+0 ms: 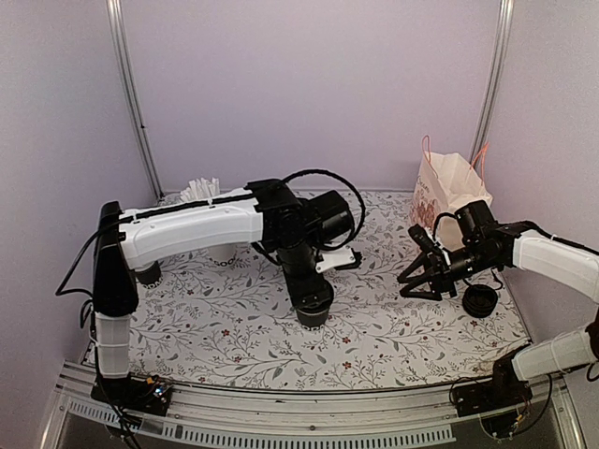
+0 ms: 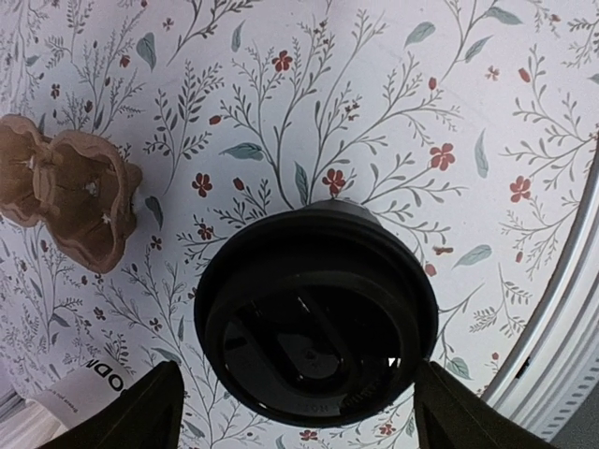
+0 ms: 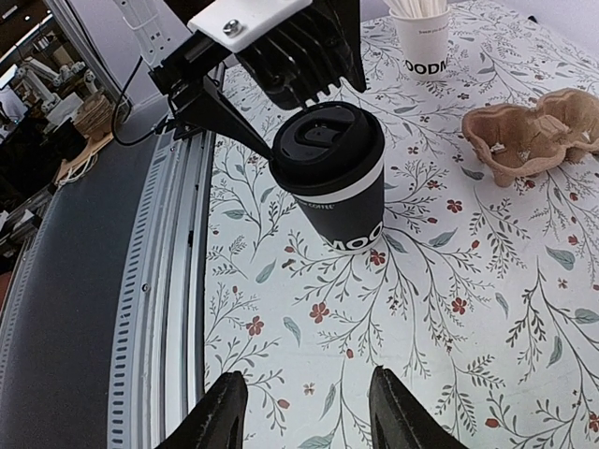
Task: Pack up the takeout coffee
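The takeout coffee (image 1: 314,307), a black paper cup with a black lid, stands upright on the floral table mat near the middle. My left gripper (image 1: 312,288) is right above it, open, with a finger on either side of the lid. From the left wrist, the lid (image 2: 316,313) fills the centre and the fingertips (image 2: 140,412) stand a little apart from its rim. The right wrist view shows the cup (image 3: 335,182) under the left gripper. My right gripper (image 1: 418,274) is open and empty, well above the mat to the right of the cup.
A paper bag with handles (image 1: 447,192) stands at the back right. A low stack of black lids (image 1: 480,301) lies near my right gripper. A brown pulp cup carrier (image 3: 533,136) is behind the coffee, and a white straw holder (image 3: 421,37) and stacked cups (image 1: 148,271) are on the left. A metal rail (image 1: 309,412) runs along the front.
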Tool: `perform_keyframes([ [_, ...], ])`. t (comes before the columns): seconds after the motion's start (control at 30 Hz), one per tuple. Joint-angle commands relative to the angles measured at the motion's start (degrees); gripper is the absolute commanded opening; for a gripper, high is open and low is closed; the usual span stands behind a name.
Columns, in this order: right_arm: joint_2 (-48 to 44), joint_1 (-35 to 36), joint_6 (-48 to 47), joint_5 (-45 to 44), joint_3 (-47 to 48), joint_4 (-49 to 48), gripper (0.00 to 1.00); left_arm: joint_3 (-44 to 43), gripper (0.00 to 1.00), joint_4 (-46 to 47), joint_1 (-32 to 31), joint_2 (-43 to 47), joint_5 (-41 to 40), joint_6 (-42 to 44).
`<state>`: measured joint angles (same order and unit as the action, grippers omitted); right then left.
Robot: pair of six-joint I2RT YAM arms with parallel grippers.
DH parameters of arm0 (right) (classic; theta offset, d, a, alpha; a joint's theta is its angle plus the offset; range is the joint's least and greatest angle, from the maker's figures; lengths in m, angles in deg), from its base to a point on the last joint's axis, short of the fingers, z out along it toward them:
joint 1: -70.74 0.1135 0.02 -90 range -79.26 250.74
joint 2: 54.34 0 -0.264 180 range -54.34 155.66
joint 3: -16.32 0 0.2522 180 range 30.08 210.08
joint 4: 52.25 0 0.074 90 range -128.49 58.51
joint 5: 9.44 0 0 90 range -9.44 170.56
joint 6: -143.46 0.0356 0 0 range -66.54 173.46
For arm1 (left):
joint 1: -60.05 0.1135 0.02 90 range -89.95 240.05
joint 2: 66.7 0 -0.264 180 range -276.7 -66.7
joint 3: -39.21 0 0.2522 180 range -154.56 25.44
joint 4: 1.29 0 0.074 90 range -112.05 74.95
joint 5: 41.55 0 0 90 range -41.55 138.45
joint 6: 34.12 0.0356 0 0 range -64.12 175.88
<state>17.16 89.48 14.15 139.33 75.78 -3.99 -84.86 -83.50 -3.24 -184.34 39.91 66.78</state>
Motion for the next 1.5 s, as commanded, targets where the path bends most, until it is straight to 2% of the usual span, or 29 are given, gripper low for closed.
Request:
perform_keyframes([
  [0.0, 0.68, 0.35, -0.85, 0.38, -0.25, 0.74, 0.47, -1.73, 0.88, 0.53, 0.22, 2.38, -0.84, 0.67],
  [0.2, 1.53, 1.03, -0.19, -0.60, 1.15, 0.99, 0.44, 1.48, 0.89, 0.35, -1.67, 8.88, 2.64, -0.25],
  [0.3, 0.21, 1.42, 3.80, -3.12, 2.91, -1.20, 0.42, 6.18, 0.88, 4.97, -1.47, 13.45, 0.83, -3.10],
  [0.43, -1.52, 4.23, 9.01, -8.23, 6.00, -3.82, 0.42, 14.89, 0.85, 18.14, 1.43, 19.84, 0.33, -10.41],
  [0.63, 1.90, 11.43, 17.00, -16.91, 12.07, -8.94, 0.35, 33.31, 0.83, 42.74, 4.78, 29.53, 3.32, -30.79],
  [0.77, 8.33, 13.42, 24.43, -14.74, 17.42, -9.84, 0.32, 46.22, 0.81, 58.76, 7.68, 33.88, 6.72, -45.02],
  [0.87, 14.82, 14.17, 27.84, -11.24, 21.13, -8.31, 0.31, 51.43, 0.81, 65.35, 7.88, 34.70, 9.03, -50.14],
  [1.0, 21.04, 14.48, 29.16, -7.52, 24.94, -5.82, 0.31, 54.02, 0.81, 69.85, 7.81, 33.98, 11.55, -52.53],
  [1.23, 29.38, 14.61, 28.75, -2.10, 29.70, -0.97, 0.35, 55.57, 0.81, 68.62, 8.19, 33.34, 9.51, -54.36],
  [1.47, 33.52, 15.34, 29.97, 1.18, 30.80, -0.15, 0.36, 55.88, 0.73, 66.27, 8.34, 31.32, 11.63, -55.10],
])
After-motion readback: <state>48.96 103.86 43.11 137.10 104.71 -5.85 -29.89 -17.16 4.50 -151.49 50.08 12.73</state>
